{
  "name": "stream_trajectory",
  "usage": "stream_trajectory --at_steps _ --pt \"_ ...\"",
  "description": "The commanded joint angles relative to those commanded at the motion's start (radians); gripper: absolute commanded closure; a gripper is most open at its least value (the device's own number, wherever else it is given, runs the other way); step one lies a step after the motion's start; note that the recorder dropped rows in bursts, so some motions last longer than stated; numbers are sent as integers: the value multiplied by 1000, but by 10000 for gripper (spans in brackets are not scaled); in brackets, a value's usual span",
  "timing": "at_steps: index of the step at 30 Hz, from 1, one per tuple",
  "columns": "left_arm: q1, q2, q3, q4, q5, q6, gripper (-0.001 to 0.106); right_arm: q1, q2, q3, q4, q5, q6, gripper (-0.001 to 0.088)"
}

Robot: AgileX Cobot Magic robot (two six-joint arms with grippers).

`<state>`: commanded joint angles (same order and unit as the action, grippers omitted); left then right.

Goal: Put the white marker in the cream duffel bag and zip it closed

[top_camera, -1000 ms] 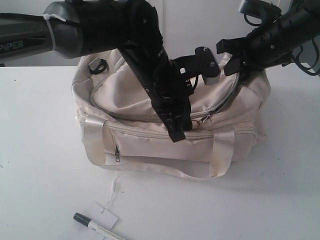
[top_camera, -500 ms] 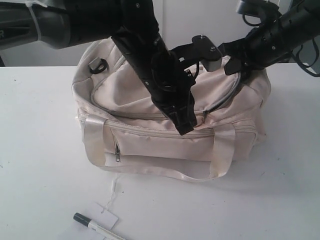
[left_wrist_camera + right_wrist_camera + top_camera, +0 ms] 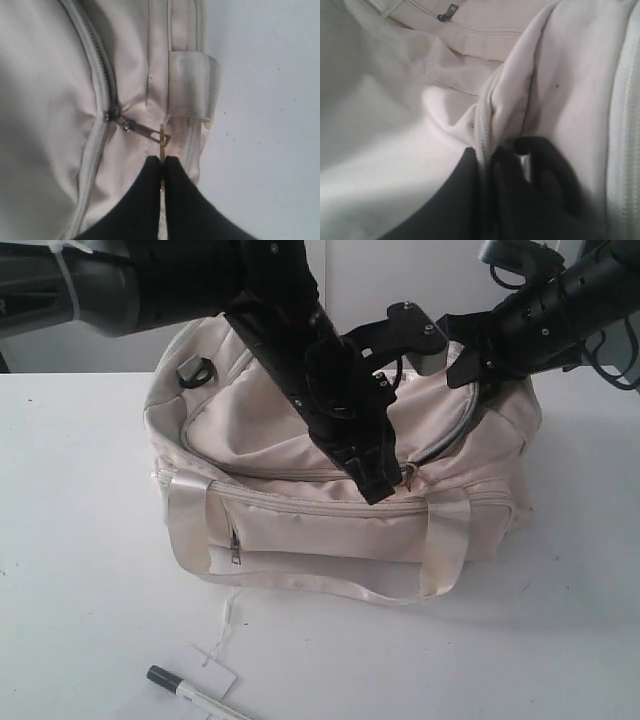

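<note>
The cream duffel bag (image 3: 300,440) stands mid-table, its curved top zip (image 3: 102,90) running round the lid. My left gripper (image 3: 163,161) is shut on the gold ring of the zip pull (image 3: 145,132), low on the bag's front right (image 3: 383,490). My right gripper (image 3: 487,155) is shut on a fold of the bag's zip edge (image 3: 482,120) at the top right and holds it raised. The white marker (image 3: 200,698), with its dark cap, lies on the table in front of the bag, outside it.
A white paper hang tag (image 3: 213,669) on a string lies beside the marker. The front pocket zip (image 3: 234,550) and the shiny strap handles (image 3: 440,550) face the near side. The white table (image 3: 80,540) surrounds the bag.
My left gripper has shifted a little right and up with the zip pull. My right gripper has kept the bag's top edge at the same height.
</note>
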<state>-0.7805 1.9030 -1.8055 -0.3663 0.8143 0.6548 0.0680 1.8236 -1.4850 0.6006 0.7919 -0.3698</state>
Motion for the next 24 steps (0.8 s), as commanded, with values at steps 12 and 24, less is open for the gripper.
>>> stream_trajectory --at_steps 12,24 --pt "0 -57 0 0 -37 0 1053 0 -2 -2 1 42 61 611" --pt "0 -57 0 -37 -39 0 1053 -2 -117 -2 -67 136 198 323"
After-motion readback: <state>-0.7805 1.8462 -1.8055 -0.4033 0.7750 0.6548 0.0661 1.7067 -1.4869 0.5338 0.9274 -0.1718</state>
